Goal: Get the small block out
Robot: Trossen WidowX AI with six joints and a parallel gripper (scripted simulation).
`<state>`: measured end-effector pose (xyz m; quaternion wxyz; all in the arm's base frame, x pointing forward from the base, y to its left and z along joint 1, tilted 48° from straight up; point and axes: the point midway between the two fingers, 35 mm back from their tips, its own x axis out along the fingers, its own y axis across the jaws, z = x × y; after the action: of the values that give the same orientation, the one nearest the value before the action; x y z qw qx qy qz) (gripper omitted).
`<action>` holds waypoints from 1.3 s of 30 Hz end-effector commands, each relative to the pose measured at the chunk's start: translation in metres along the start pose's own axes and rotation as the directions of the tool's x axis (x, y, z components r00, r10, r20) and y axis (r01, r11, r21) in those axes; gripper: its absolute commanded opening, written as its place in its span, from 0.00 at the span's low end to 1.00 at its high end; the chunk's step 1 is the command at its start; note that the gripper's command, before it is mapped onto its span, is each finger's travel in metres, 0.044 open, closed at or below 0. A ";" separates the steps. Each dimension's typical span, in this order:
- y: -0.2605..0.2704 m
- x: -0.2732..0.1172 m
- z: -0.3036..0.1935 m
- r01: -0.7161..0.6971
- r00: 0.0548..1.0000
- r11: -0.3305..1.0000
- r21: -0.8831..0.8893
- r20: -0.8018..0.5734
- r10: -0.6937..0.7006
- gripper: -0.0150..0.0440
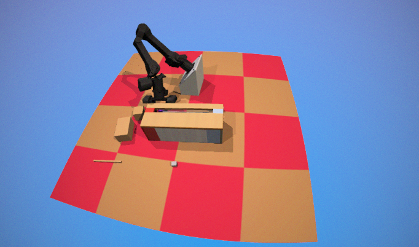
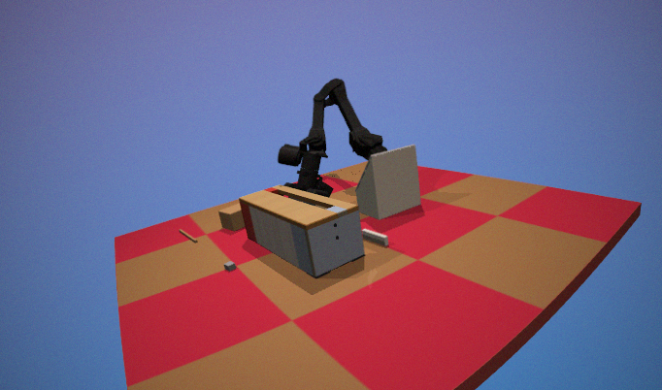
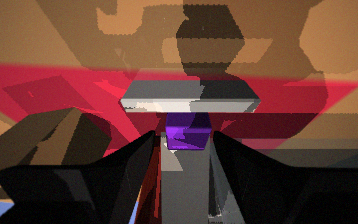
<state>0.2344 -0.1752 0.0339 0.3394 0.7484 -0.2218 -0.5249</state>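
so, from the left as seen from above, a thin tan wooden stick (image 1: 107,161) (image 2: 188,236) lies well apart from the work, and a large tan wooden block (image 1: 123,127) (image 2: 231,218) (image 3: 45,145) stands nearer, with a small tan wooden block (image 1: 137,112) between it and the long wooden-topped box (image 1: 180,120) (image 2: 281,209) (image 3: 185,190). those two crowd the box's red end, so any sideways swing that way should be kept small.

the pincer (image 1: 160,99) (image 2: 314,188) (image 3: 184,134) is low behind that end, roughly two thirds open, with nothing in its hold. the small purple block (image 1: 160,110) (image 3: 187,132) shows near the slot's left end and, from the wrist, between the lines of the fingers; i cannot tell whether it rests on the shelf or on the table (image 1: 276,138) (image 2: 421,310) (image 3: 80,30).

the step seems to be lining up on it: settle its level first, keep it centred, ease in square, and close only once both pads flank it. a pale bar (image 3: 190,105) just beyond could catch the fingertips, and leaning on the box might shift it.

further right, a small grey cube (image 1: 174,163) (image 2: 230,266) sits out front, harmless; the grey wedge stand (image 1: 194,81) (image 2: 394,181) limits room behind.
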 end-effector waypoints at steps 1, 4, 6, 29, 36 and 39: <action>-0.002 0.005 0.005 0.006 1.000 1.000 -0.010 0.001 -0.006 0.74; -0.002 0.006 0.005 0.005 1.000 1.000 -0.010 0.001 -0.005 0.69; -0.002 0.006 0.005 0.005 1.000 1.000 -0.010 0.001 -0.005 0.60; -0.001 -0.048 -0.020 0.005 1.000 1.000 -0.002 0.003 -0.005 0.25; -0.002 -0.052 -0.021 0.005 1.000 0.995 -0.102 0.007 -0.004 0.25; -0.003 -0.054 -0.021 0.006 1.000 0.975 -0.220 0.012 -0.003 0.25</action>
<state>0.2346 -0.1322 0.0677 0.3814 0.7237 -0.1865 -0.5441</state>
